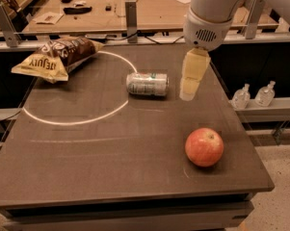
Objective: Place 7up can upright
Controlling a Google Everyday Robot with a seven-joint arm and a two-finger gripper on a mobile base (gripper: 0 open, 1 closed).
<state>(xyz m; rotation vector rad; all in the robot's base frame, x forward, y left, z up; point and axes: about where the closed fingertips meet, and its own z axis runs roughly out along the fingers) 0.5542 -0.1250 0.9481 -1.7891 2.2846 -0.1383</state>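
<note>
The 7up can [147, 84], silvery with pale green and white markings, lies on its side on the dark table [111, 153], just right of a white circle drawn on the top. My gripper [188, 94] hangs from the white arm, pointing down, a short way to the right of the can and above the table. It holds nothing and does not touch the can.
A brown and yellow snack bag [58, 57] lies at the table's back left, across the white circle [72, 121]. A red apple [204, 147] sits at the front right. Two small clear bottles [253, 96] stand on a ledge beyond the right edge.
</note>
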